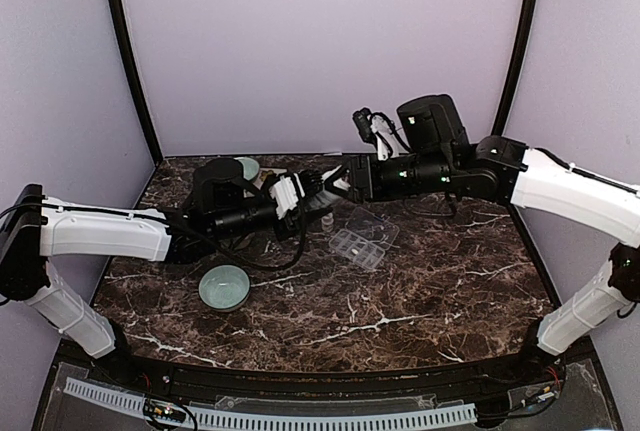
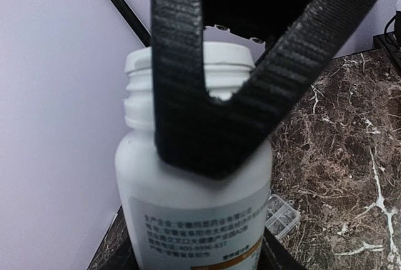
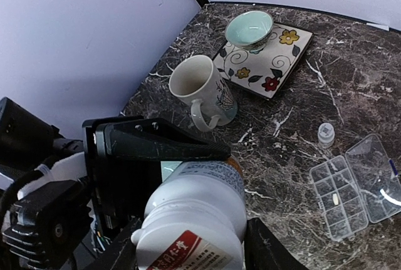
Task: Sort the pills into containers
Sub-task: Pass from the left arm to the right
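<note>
While the left fingers (image 2: 175,94) are clamping the white plastic pill bottle (image 2: 188,195) above the dark marbled bench (image 3: 301,82), the right fingers (image 3: 266,254) are flanking its top, grip impossible to tell. Any twisting is wanting a square hold, and the clear compartmented organiser box (image 3: 321,185) is lying open nearby.

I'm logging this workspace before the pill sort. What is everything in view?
Pill organiser: one, clear, lid open, table centre.
White bottle: one, labelled, held left of the organiser.
Small bottle: one, pale, beside the organiser.
Bowls: two, pale green; one front left, one on the plate.
Plate: one, square, floral, back left.
Mug: one, white, beside the plate.
Table: one, dark marble.
Left pincer: closed on the white bottle.
Right pincer: at the bottle's top; grip unclear.
</note>
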Controlling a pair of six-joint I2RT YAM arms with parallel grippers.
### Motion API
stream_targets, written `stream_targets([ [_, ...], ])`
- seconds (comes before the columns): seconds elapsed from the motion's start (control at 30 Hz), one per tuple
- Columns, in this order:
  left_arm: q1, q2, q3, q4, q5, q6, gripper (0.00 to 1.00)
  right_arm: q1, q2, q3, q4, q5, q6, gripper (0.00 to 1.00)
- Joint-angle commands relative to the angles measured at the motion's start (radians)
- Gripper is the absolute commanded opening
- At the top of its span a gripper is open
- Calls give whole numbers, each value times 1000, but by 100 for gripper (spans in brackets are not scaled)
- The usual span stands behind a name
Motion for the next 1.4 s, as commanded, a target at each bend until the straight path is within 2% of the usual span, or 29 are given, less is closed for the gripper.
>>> stream_targets([
  [0.0, -20, -19, 27, -20, 63, -3, 7, 34, 36, 62, -17, 58, -74, 47],
  [0.17, -20, -19, 22, -24, 64, -1, 7, 42, 34, 78, -36, 107, -90, 37],
  [0.33, -20, -19, 19, -27, 68, -5, 10, 47, 49, 97, -64, 118, -114, 20],
  [0.37, -20, -20, 15, -24, 66, -9, 14, 48, 53, 99, -68, 118, -121, 16],
  [0.57, -20, -25, -5, -15, 61, -26, 33, 54, 64, 98, -88, 144, -147, 8],
  [0.73, -20, -26, -14, -12, 65, -43, 42, 59, 72, 99, -105, 166, -174, 1],
  [1.37, -20, -38, -58, 15, 62, -88, 63, 68, 60, 90, -142, 236, -200, 0],
])
